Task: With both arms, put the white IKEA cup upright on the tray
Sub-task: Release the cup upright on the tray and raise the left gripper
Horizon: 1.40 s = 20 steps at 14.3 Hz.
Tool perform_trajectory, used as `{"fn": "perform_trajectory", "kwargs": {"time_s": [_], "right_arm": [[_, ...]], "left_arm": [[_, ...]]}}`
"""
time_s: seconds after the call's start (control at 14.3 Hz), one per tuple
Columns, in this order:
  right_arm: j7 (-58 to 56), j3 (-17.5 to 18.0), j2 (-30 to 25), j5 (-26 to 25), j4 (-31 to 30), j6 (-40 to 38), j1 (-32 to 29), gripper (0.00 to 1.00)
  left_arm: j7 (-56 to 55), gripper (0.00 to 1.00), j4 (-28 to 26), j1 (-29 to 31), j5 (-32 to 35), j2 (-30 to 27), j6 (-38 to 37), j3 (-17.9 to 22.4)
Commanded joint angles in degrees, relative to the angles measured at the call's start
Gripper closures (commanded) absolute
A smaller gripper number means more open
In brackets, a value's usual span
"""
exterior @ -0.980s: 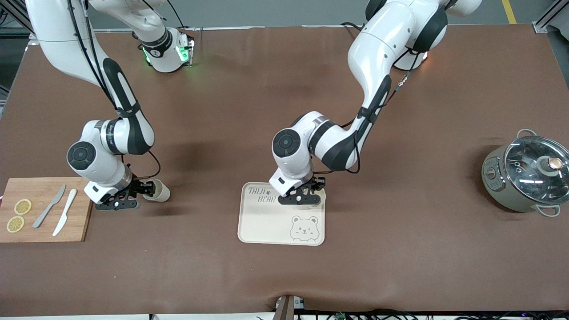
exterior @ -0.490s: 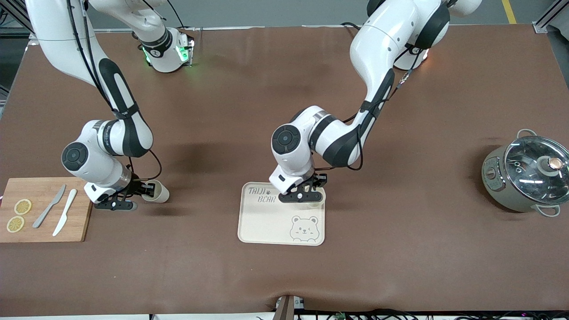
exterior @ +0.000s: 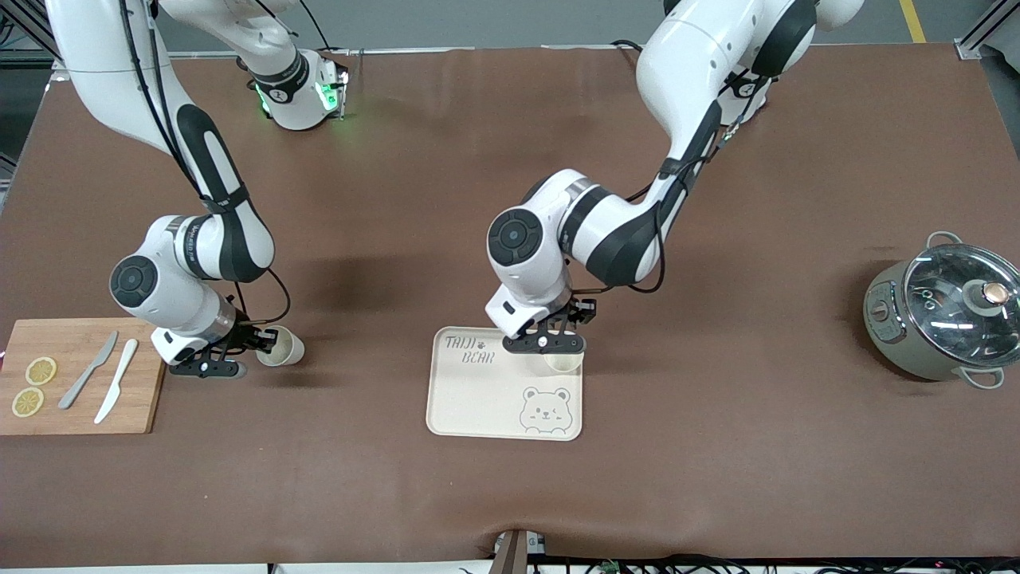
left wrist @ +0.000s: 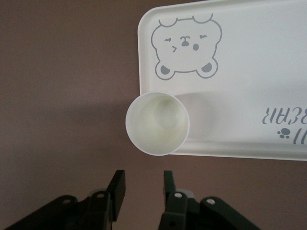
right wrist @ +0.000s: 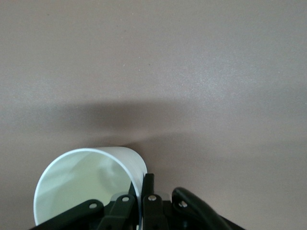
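A white cup stands upright on the cream bear tray, in the corner toward the left arm's end. My left gripper hangs open and empty well above the tray's edge beside that cup. In the left wrist view the cup sits on the tray, apart from my open left gripper. My right gripper is shut on the rim of a second white cup, lying on its side on the brown table next to the cutting board. The right wrist view shows this cup with the right gripper pinching its wall.
A bamboo cutting board with two lemon slices and two knives lies at the right arm's end. A grey pot with a glass lid stands at the left arm's end.
My left gripper has drawn up and away from the cup on the tray, which now stands uncovered. The cup in my right gripper still lies on its side.
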Motion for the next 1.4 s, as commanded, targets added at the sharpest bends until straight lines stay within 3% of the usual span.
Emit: {"fn": "perform_trajectory", "kwargs": {"time_s": [0.0, 0.21, 0.35, 0.49, 0.84, 1.05, 1.33], "right_arm": [[-0.3, -0.1, -0.9, 1.6, -0.1, -0.8, 0.4, 1.00], [-0.6, -0.1, -1.0, 1.6, -0.2, -0.9, 0.3, 1.00], [-0.5, -0.1, -1.7, 1.6, -0.1, -1.0, 0.4, 1.00], [-0.3, -0.1, -4.2, 1.6, 0.9, -6.2, 0.4, 1.00], [2.6, -0.3, -10.4, 1.5, 9.8, -29.3, 0.2, 1.00], [10.5, 0.1, -11.7, 1.6, 13.3, -34.5, 2.2, 1.00], [19.6, 0.1, -11.5, 2.0, 15.7, -34.5, 6.6, 1.00]], "left_arm": [[2.5, 0.53, -1.1, 1.9, -1.7, -4.7, -1.7, 0.3], [9.8, 0.53, -1.7, 5.2, -2.7, -9.6, -4.3, 0.6], [13.8, 0.47, -1.7, 7.4, -2.6, -12.1, -6.1, 0.7], [16.1, 0.43, -1.7, 9.3, -2.7, -13.6, -7.0, 0.7], [25.0, 0.42, -1.7, 15.8, -3.1, -16.0, -7.1, 0.5], [29.5, 0.41, -1.7, 20.2, -4.8, -17.2, -7.1, 0.6], [34.4, 0.37, -1.7, 27.0, -5.8, -17.3, -7.1, 0.5]]}}
